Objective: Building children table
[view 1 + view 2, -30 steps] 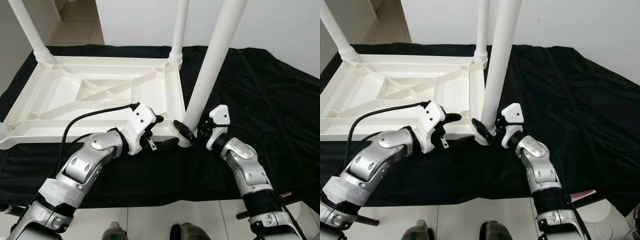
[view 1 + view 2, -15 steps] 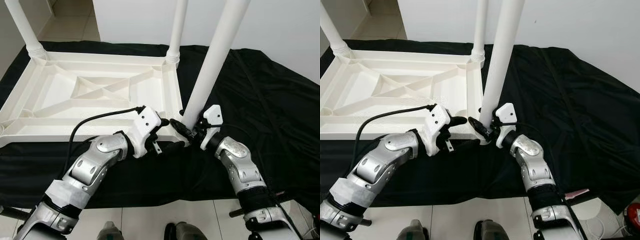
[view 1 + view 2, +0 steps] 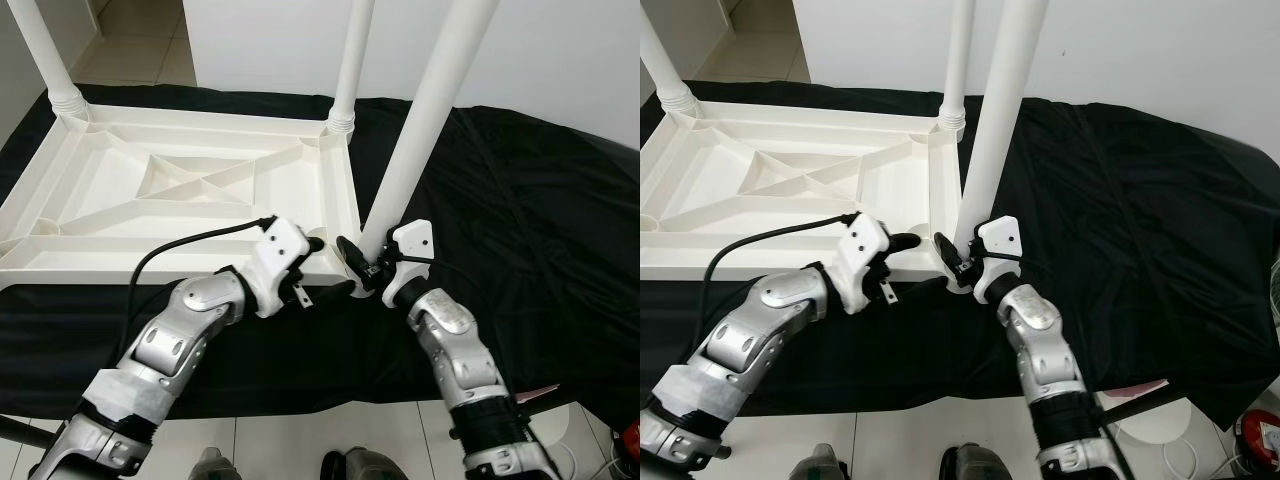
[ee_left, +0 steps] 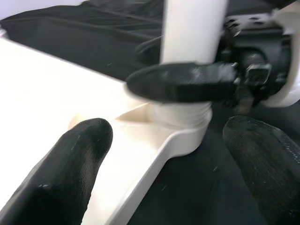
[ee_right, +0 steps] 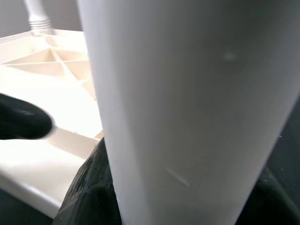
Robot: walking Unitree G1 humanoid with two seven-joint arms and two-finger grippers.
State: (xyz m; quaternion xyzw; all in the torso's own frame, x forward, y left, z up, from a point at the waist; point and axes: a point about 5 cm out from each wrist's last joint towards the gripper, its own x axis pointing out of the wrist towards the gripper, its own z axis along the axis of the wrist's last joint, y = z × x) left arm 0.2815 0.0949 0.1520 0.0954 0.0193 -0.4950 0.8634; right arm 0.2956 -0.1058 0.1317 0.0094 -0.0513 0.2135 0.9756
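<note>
Both grippers [image 3: 335, 268] [image 3: 362, 266] at the tabletop's [image 3: 180, 190] near corner.

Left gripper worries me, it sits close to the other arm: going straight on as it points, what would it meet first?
Likely the near finger of the right gripper, in front of the table leg that it clamps; the left gripper is open.

Smooth white plastic table [image 3: 180, 190] and leg [image 3: 420, 120]; matt black cloth [image 3: 540, 220].
</note>
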